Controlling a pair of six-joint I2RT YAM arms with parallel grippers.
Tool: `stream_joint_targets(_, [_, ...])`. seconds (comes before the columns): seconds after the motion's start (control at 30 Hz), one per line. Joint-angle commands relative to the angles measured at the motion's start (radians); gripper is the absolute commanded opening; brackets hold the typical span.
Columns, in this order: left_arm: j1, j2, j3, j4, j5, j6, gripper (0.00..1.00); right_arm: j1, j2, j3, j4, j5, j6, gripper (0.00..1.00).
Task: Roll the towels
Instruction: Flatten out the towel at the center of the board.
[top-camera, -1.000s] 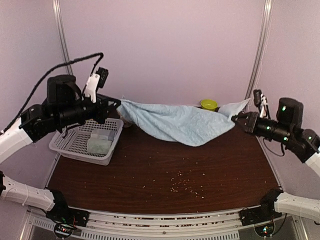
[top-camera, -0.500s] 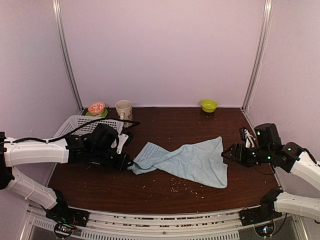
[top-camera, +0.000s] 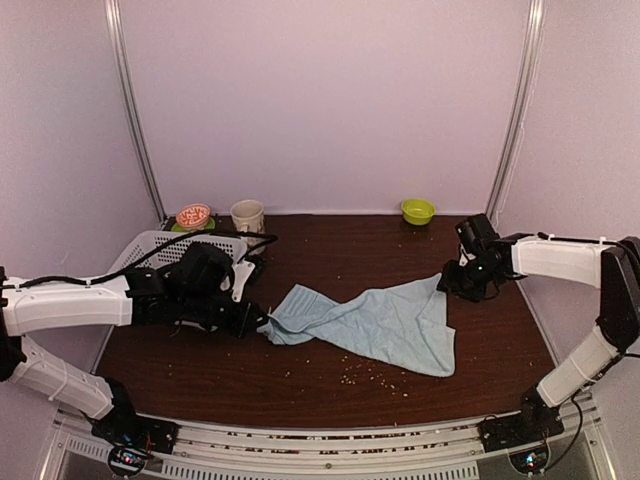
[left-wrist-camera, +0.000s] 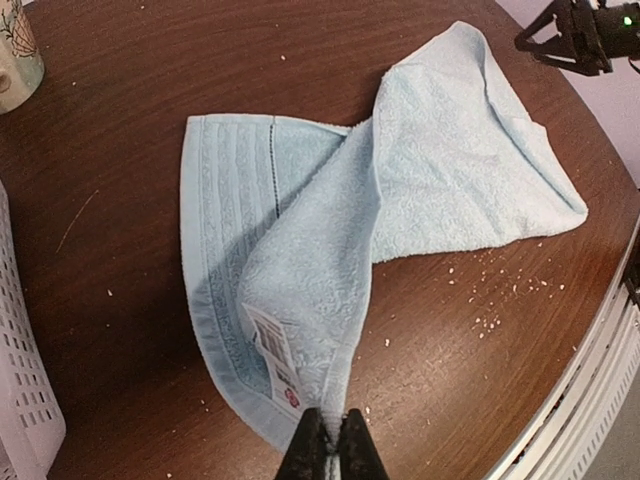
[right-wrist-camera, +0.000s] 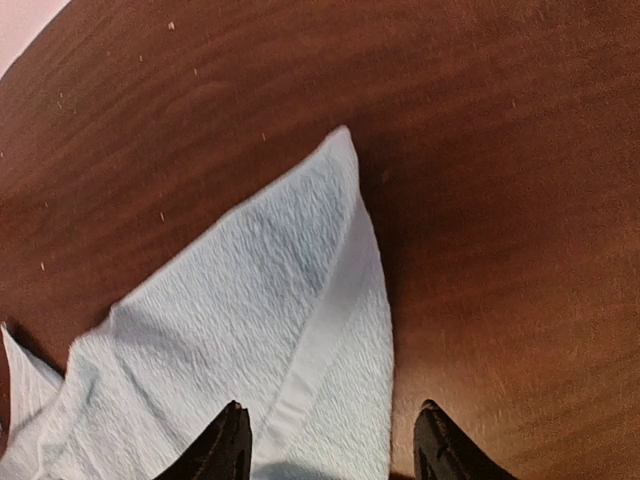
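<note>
Left claw (left-wrist-camera: 328, 422) is clamped on the blue towel (left-wrist-camera: 440, 170); right claw (right-wrist-camera: 332, 418) gapes above its far corner.

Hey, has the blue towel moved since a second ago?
Yes. The blue towel was stretched up by the green bowl; now it lies on the table, lower and nearer the front edge, well clear of that bowl.

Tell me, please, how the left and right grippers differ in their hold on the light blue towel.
The left gripper is shut, pinching the light blue towel; the right gripper stands open, gripping nothing. The left gripper is at the towel's left end, the right gripper above its far right corner. Both sit low over the table.
</note>
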Motion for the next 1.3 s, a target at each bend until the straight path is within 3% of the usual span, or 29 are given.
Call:
stream_joint_targets(0.0, [-0.007, -0.017, -0.004, 0.075, 0.003, -0.013, 0.00, -0.050, 0.115, 0.151, 0.023, 0.000, 0.006, 0.55])
stream_joint_targets(0.27, [-0.007, -0.007, 0.013, 0.082, 0.019, 0.003, 0.00, -0.116, 0.342, 0.376, -0.110, -0.039, -0.026, 0.51])
stream_joint_targets(0.53, [-0.007, 0.012, 0.042, 0.084, 0.037, 0.022, 0.00, -0.134, 0.441, 0.452, -0.165, -0.043, -0.032, 0.51])
stream_joint_targets(1.27, [-0.007, 0.037, 0.095, 0.088, 0.072, 0.054, 0.00, -0.138, 0.608, 0.695, -0.442, -0.057, -0.150, 0.26])
